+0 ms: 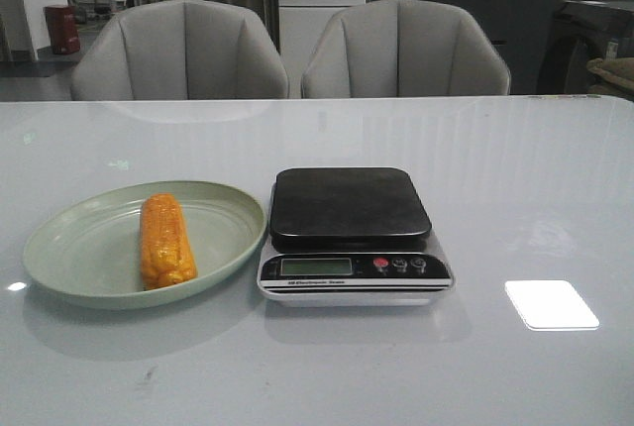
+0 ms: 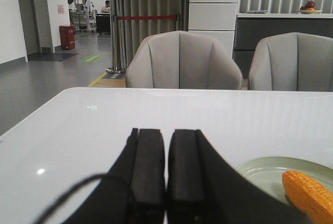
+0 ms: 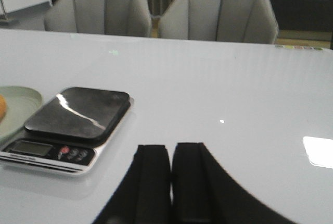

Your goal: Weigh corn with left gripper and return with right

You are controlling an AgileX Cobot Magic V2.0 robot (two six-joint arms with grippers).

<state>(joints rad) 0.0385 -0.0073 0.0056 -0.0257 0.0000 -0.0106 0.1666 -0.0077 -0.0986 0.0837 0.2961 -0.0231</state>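
In your front view, the short orange-yellow corn cob with glossy kernel rows [image 1: 166,242] lies lengthwise in the shallow pale green oval plate [image 1: 74,277], slightly right of centre in it, one end pointing toward the robot and the other toward the two grey upholstered chairs [image 1: 182,50] behind the table. Just beside the plate's right rim sits the silver electronic kitchen scale with a square black platform [image 1: 349,203]; whether rim and scale touch, you cannot tell. The platform is bare, and the small grey display [image 1: 316,266] and three round buttons [image 1: 399,265] face the robot. Everything rests on the glossy white table [image 1: 515,188], which carries a bright rectangular light reflection [image 1: 551,304] at the right. Neither arm shows in the front view. From the left wrist camera, your left gripper [image 2: 166,179] has its two flat black fingers [image 2: 147,172] pressed together with nothing between them, hovering over bare table with the corn [image 2: 309,195] and plate edge [image 2: 260,169] near. From the right wrist camera, the right gripper [image 3: 170,185] is likewise closed and empty, near the scale [image 3: 78,112].
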